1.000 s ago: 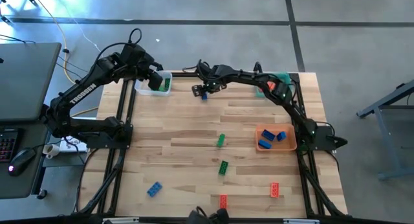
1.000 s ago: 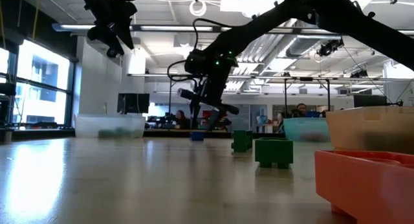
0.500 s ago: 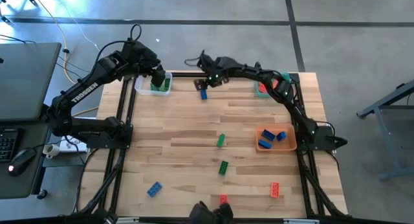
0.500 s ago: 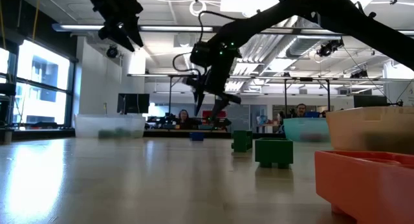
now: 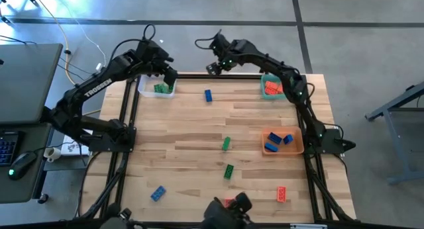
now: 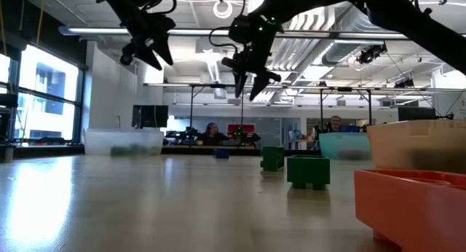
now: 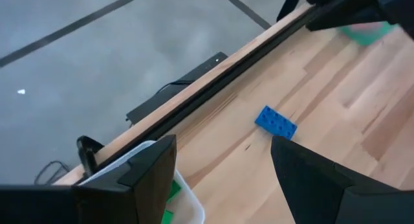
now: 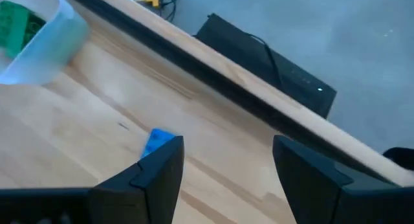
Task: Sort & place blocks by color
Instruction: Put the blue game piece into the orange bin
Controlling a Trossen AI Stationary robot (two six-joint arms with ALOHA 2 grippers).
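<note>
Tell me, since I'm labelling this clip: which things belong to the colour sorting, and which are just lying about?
Job:
- loose blocks: blue, blue, green, green, red, red
- clear tray, teal tray, orange tray

Lying about:
- laptop
- mouse
- yellow cable

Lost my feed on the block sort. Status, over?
Left gripper open, empty, above clear tray. Right gripper open, empty, raised over far edge. Blue block loose on table beneath. Nothing in the way.
</note>
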